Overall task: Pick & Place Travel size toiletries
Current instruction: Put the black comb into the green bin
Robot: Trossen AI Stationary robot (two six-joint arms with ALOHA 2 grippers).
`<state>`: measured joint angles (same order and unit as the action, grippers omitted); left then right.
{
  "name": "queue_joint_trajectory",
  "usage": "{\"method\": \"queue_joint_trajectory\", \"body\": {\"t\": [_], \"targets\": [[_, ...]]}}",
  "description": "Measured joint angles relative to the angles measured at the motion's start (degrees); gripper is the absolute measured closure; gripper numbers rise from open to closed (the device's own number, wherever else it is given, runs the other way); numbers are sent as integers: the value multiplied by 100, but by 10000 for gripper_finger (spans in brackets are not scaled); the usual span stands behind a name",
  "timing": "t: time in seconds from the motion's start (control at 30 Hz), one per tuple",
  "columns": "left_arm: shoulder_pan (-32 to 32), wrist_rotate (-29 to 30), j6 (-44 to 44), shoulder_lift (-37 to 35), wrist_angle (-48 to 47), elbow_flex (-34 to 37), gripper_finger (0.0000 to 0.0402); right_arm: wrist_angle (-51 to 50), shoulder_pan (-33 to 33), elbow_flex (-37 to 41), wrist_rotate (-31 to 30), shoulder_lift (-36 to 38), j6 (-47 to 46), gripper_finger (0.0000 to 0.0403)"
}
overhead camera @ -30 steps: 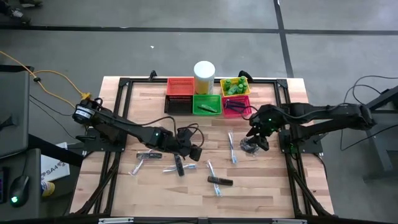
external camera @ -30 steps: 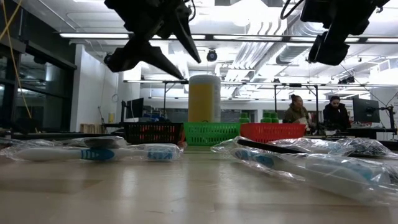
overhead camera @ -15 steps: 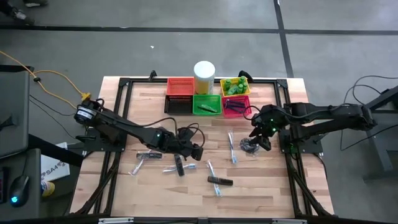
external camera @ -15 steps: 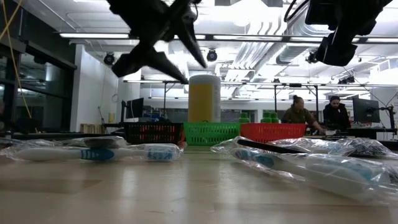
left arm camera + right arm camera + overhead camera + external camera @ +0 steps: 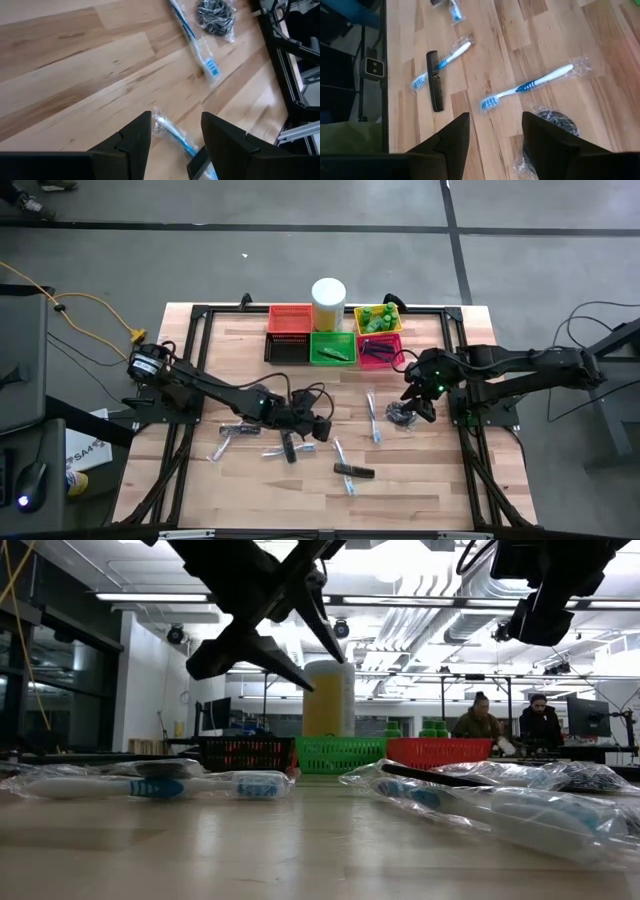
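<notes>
Five mesh baskets (image 5: 333, 347), white cylinder (image 5: 328, 301), wrapped toothbrushes (image 5: 373, 418)

overhead, table-level, two wrist views

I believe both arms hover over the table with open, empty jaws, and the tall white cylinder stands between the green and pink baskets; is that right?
Not quite. The high view shows the tall white cylinder in the back row, between the red basket and the yellow basket. The rest holds: the left gripper and right gripper hover with open, empty jaws.
</notes>
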<state>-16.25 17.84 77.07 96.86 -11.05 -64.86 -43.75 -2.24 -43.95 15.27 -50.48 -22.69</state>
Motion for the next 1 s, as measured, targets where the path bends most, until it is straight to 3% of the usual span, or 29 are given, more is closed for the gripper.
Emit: {"method": "queue_joint_trajectory", "body": {"t": [0.27, 0.5, 1.0], "targets": [[9, -446, 743, 247, 334, 5, 227, 75, 0, -1, -25, -4, 1, 229], [26, -727, 1387, 731, 1300, 2, 227, 103, -2, 1, -31, -4, 43, 229], [-170, -1207, 2224, 894, 1415, 11, 226, 107, -2, -1, -22, -4, 289, 229]]}}
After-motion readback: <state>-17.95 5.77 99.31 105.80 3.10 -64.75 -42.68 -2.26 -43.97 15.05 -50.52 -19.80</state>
